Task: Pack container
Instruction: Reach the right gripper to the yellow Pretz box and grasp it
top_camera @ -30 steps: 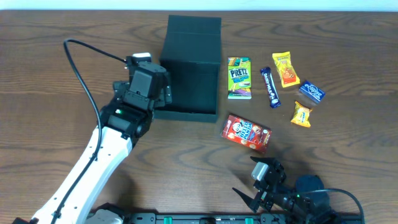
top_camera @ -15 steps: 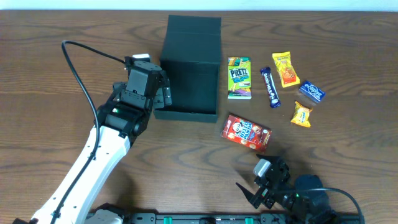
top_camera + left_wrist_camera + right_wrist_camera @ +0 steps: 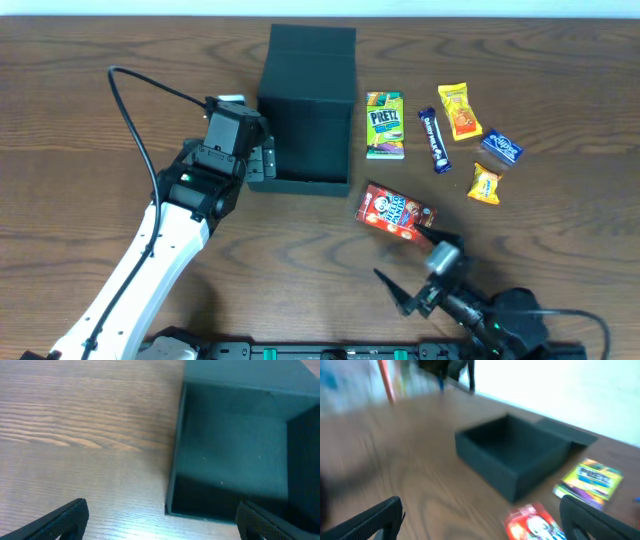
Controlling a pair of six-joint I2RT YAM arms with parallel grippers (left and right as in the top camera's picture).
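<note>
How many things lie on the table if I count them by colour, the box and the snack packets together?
Black container: 1
Green packet: 1
Red packet: 1
Yellow-orange packets: 2
Blue packets: 2
Total: 7

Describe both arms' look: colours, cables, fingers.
Left arm: white link, black wrist housing, small green light, black cable looping above it. Right arm: mostly black, pale block at the wrist. Fingers on both are black, the left arm's ending in blunt tips.
</note>
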